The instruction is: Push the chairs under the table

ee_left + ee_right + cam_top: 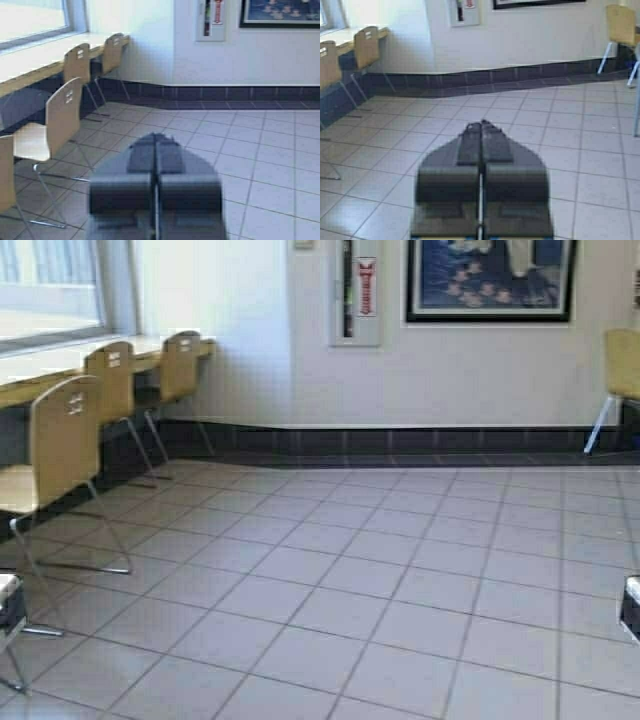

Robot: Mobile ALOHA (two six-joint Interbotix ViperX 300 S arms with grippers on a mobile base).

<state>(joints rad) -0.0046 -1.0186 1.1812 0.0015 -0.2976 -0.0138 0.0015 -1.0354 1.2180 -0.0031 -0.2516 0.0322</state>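
Note:
Three tan plywood chairs stand in a row along the table [40, 375], a long light-wood counter under the window on the left. The nearest chair [65, 435] stands out from the table, with its seat over the floor. The middle chair [110, 380] and the far chair [180, 362] sit closer in. The left wrist view shows the same chairs [62, 115] and the table [30, 70]. My left gripper [156, 136] is shut and empty, over bare floor to the right of the chairs. My right gripper [481, 124] is shut and empty, farther right.
The tiled floor [380, 570] is open ahead up to the far wall's dark skirting [400, 440]. Another tan chair [622, 365] stands at the far right by the wall. A fourth chair's back [5, 175] shows close by in the left wrist view.

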